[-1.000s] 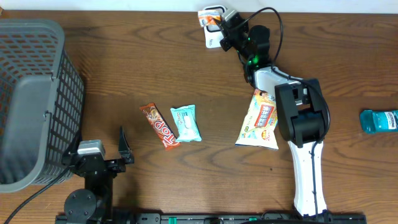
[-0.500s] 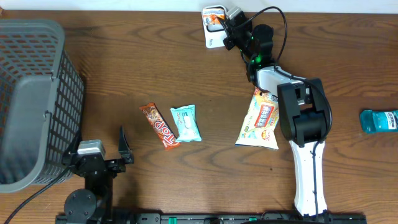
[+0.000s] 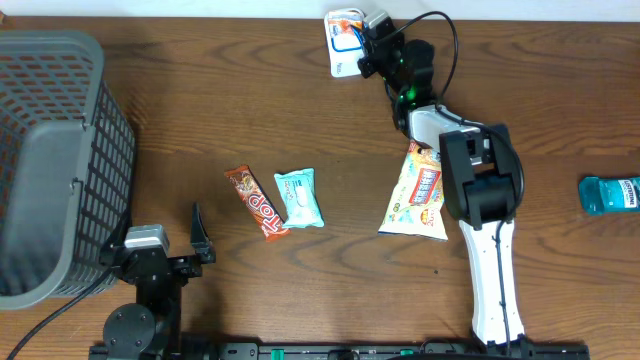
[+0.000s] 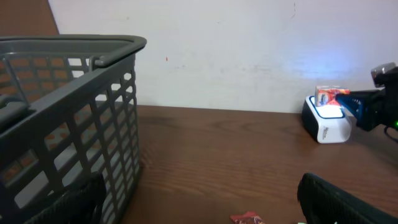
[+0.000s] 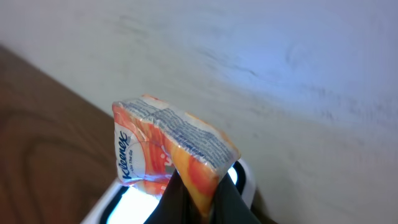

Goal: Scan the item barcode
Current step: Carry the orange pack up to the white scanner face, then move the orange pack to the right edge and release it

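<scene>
Overhead view shows the right tool (image 3: 366,38) clenched on the tissue pack (image 3: 345,24), which hangs tilted just above the lit window of the scanner (image 3: 341,66) at the far table (image 3: 200,120) edge, leftward of the tool, while the released left tool (image 3: 160,248) sits well apart near the basket (image 3: 60,40).

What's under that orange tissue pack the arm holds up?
A white scanner, its window glowing. The tissue pack hides its own underside and part of the scanner's top.
</scene>
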Motion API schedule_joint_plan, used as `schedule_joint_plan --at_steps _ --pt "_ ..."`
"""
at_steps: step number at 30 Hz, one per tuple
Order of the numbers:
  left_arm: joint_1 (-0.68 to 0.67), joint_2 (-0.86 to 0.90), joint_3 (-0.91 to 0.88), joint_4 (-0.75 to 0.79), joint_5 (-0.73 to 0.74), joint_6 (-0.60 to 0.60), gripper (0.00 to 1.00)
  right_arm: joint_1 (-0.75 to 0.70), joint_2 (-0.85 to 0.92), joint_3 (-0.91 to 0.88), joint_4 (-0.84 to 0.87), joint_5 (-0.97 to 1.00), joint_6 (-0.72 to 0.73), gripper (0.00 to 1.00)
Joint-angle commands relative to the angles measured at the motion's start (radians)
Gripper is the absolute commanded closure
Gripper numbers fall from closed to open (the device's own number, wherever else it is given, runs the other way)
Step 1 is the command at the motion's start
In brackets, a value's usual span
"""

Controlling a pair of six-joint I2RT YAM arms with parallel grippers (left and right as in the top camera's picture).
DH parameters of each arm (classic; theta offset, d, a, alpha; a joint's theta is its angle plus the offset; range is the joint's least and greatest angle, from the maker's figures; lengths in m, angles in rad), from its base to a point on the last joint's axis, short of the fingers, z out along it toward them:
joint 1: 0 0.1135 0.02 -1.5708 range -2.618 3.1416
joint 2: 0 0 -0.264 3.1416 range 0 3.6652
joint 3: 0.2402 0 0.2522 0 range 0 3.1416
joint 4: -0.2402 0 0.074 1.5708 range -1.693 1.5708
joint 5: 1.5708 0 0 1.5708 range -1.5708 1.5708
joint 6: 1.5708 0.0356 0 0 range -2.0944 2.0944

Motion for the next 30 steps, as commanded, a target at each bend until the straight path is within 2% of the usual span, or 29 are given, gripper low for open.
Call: schedule_joint_plan --at_steps 1,10,14,17,19,21,24,30 --pt "0.005 -0.001 0.000 0.001 -0.005 -0.005 0.02 0.003 0.050 0.055 0.000 0.085 0.094 0.99" --pt "0.005 -0.001 0.000 0.001 -0.005 -0.005 0.02 -0.001 0.049 0.059 0.008 0.059 0.103 0.99" --pt "0.005 -0.001 0.000 0.000 -0.005 -0.005 0.02 -0.011 0.002 0.058 -0.006 -0.012 0.163 0.99" --pt "0.005 -0.001 0.000 0.001 -0.005 -0.005 0.02 -0.036 -0.064 0.057 -0.084 -0.033 0.200 0.99" --pt "0.005 -0.001 0.000 0.001 -0.005 -0.005 0.02 -0.060 -0.127 0.057 -0.209 -0.018 0.201 0.99" --pt "0.005 -0.001 0.000 0.001 -0.005 -0.005 0.02 -0.085 -0.193 0.057 -0.364 0.049 0.197 0.99" --pt "0.005 -0.001 0.000 0.001 -0.005 -0.005 0.02 -0.121 -0.292 0.057 -0.624 0.241 0.111 0.99" --pt "0.005 -0.001 0.000 0.001 -0.005 -0.005 0.02 -0.169 -0.407 0.057 -1.029 0.837 0.084 0.99"
